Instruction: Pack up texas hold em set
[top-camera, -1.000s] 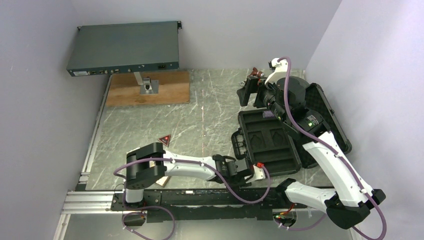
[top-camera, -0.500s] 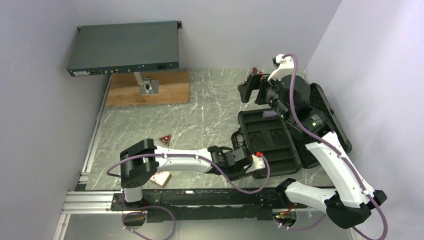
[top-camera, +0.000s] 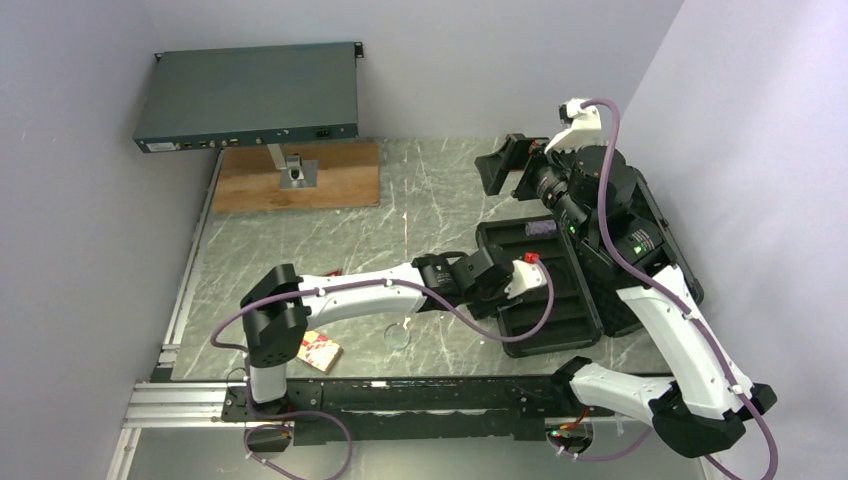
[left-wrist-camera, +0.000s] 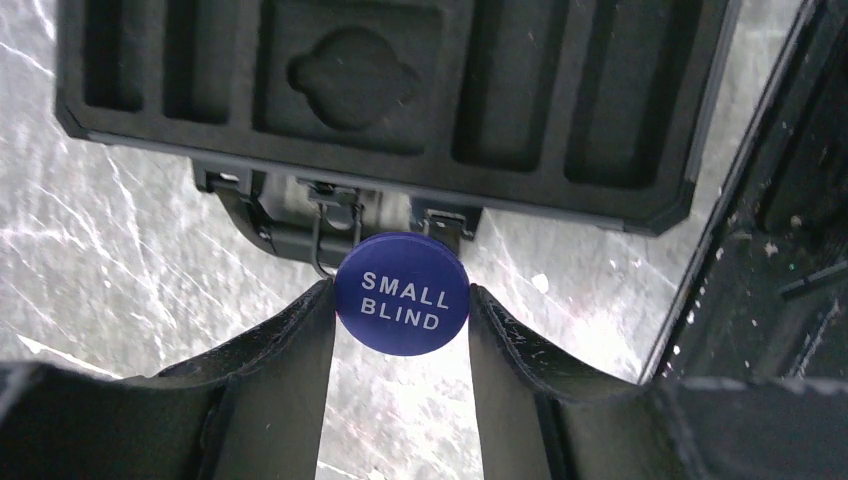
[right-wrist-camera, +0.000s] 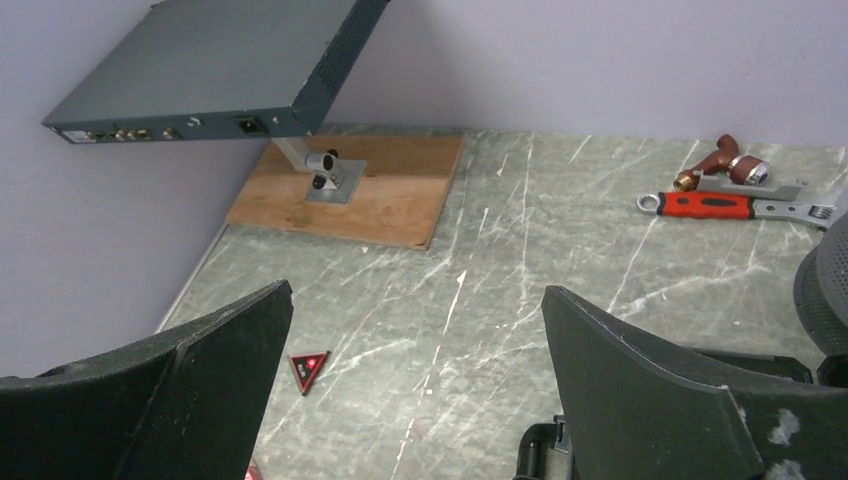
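We grip the blue disc (left-wrist-camera: 401, 294) just left of the case (left-wrist-camera: 250, 60).
Our left jaws clamp it; our right jaws stand wide apart.

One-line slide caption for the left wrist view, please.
Left gripper holds the blue SMALL BLIND disc by its edges, in front of the open black case.

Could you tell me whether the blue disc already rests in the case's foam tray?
No, the blue disc is pinched in the left pincer, just outside the near edge of the case.
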